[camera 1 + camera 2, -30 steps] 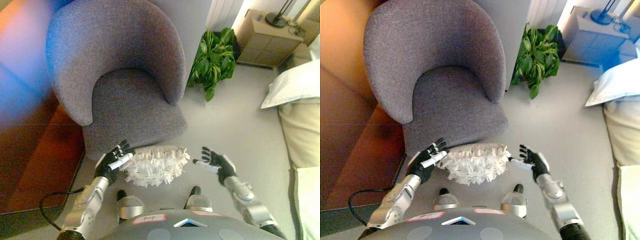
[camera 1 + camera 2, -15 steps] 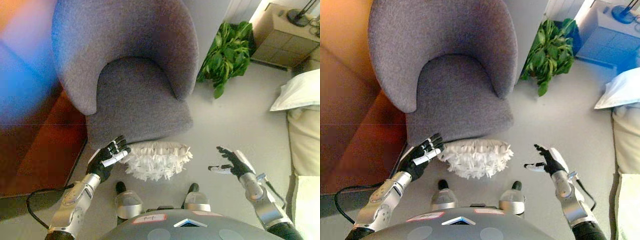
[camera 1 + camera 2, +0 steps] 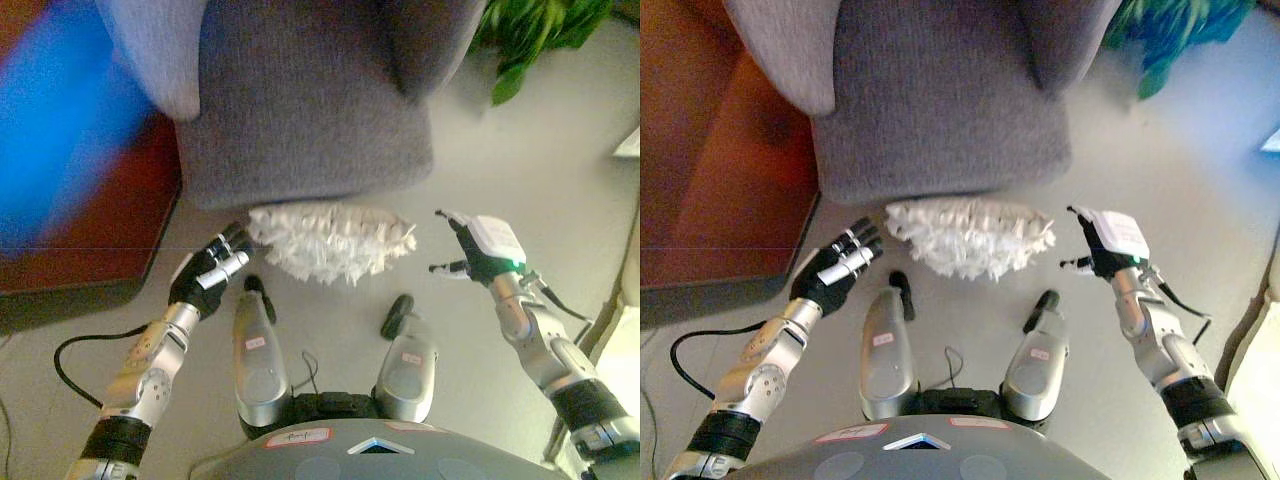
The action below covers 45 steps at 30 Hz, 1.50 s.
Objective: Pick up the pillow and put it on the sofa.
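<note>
Lying on the floor against the grey sofa (image 3: 940, 90), white frilly pillow (image 3: 968, 235) between open left hand (image 3: 838, 268) and open right hand (image 3: 1102, 245).

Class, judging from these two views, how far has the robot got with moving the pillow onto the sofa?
Nothing is done yet: the white pillow lies on the floor in front of the grey sofa. The left hand and right hand flank it, open and not gripping. Grasping, lifting and placing on the seat remain.
</note>
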### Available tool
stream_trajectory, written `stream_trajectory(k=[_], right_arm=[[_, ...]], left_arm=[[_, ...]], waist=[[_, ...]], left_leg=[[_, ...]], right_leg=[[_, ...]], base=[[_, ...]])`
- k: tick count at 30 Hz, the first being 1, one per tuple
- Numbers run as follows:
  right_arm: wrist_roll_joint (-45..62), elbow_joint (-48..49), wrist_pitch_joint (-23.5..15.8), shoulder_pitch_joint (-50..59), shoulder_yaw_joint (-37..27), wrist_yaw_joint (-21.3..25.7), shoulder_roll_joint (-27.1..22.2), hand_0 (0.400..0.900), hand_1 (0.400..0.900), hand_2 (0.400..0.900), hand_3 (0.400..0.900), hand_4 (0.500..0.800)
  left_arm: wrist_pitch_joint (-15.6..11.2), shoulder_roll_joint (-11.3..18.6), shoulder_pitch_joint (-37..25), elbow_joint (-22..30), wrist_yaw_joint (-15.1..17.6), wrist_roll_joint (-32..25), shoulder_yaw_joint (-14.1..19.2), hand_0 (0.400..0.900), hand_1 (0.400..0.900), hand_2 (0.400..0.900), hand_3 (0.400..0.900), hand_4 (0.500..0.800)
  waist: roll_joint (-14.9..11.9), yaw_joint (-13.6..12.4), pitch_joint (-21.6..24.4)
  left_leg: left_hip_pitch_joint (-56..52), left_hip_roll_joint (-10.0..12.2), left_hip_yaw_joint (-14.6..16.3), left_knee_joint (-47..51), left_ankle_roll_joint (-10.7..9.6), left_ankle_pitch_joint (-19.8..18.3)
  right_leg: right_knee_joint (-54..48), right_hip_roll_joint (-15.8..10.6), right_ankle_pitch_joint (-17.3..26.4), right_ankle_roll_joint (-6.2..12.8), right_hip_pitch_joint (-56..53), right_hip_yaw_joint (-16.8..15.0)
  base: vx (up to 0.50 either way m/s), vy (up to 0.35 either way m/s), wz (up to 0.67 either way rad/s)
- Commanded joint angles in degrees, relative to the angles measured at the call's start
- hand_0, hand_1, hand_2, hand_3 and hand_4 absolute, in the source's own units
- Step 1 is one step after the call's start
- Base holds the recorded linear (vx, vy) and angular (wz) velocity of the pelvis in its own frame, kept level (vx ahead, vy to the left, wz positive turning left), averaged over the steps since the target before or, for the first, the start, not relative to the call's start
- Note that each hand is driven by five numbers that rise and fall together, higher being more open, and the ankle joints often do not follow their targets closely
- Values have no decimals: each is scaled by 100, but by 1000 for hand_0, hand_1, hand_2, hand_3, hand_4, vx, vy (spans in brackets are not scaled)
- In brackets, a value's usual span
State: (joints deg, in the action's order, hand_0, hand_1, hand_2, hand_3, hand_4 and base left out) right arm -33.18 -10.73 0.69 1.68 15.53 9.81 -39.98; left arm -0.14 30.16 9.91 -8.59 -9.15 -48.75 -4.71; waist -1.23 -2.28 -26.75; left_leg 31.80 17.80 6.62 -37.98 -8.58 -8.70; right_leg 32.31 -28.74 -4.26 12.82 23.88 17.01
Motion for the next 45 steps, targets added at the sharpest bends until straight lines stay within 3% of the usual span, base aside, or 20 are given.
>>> stream_trajectory(k=[1, 11, 12, 16, 26, 37, 45], right_arm=[[393, 307, -206, 350, -146, 565, -451, 900, 900, 900, 900, 800], [915, 193, -161, 1683, 167, 877, -989, 900, 900, 900, 900, 800], [942, 198, -151, 1777, 187, 944, -1017, 900, 900, 900, 900, 800], [877, 36, -112, 2135, 304, 1005, -1045, 900, 900, 900, 900, 800], [958, -484, -20, 2869, 743, 1007, -1047, 900, 900, 900, 900, 800], [1041, -1242, 271, 3741, 1246, 820, -840, 900, 900, 900, 900, 800], [1535, -1399, 1120, 4141, 1435, -748, -572, 900, 900, 900, 900, 800]], left_arm=[[-530, 246, 233, 519, -284, -636, 55, 900, 900, 900, 900, 800], [-713, 485, -126, 979, -733, -1645, -81, 900, 900, 900, 900, 800], [-722, 494, -157, 1073, -763, -1684, -88, 900, 900, 900, 900, 800], [-841, 577, -275, 1259, -650, -1740, -136, 900, 900, 900, 900, 800], [-603, 642, -432, 1513, -455, -1831, -151, 900, 900, 900, 900, 800], [-742, 583, -651, 1600, -543, -1789, -416, 900, 900, 900, 900, 800], [-476, 513, -741, 1673, -484, -1775, -455, 900, 900, 900, 900, 800]], waist=[[11, -155, 401], [220, -268, 93], [261, -276, 46], [361, -308, 16], [497, -433, 4], [629, -553, -175], [665, -619, -305]], left_leg=[[-266, 712, -339, 93, -223, -83], [1711, 931, -696, -1801, -222, -735], [1840, 967, -769, -2156, -252, -1023], [2498, 984, -1025, -2967, -249, -1341], [3496, 859, -1689, -4550, -254, -1925], [4103, 483, -2020, -5605, -138, -2245], [4378, 288, -2020, -5867, -89, -2139]], right_leg=[[202, -436, 522, 166, 1123, -720], [2202, -656, -206, 61, 3033, -1159], [2531, -711, -460, 91, 3161, -1242], [3322, -797, -827, 59, 3771, -1529], [5204, -745, -1861, -125, 4757, -2120], [6223, -581, -2093, -356, 5513, -2558], [6402, -563, -1905, -448, 5820, -2672]], base=[[-192, 32, 8], [-125, 46, 7], [20, 62, 10], [-21, 48, 15], [29, 33, 15], [20, 33, 9], [-7, 15, 6]])
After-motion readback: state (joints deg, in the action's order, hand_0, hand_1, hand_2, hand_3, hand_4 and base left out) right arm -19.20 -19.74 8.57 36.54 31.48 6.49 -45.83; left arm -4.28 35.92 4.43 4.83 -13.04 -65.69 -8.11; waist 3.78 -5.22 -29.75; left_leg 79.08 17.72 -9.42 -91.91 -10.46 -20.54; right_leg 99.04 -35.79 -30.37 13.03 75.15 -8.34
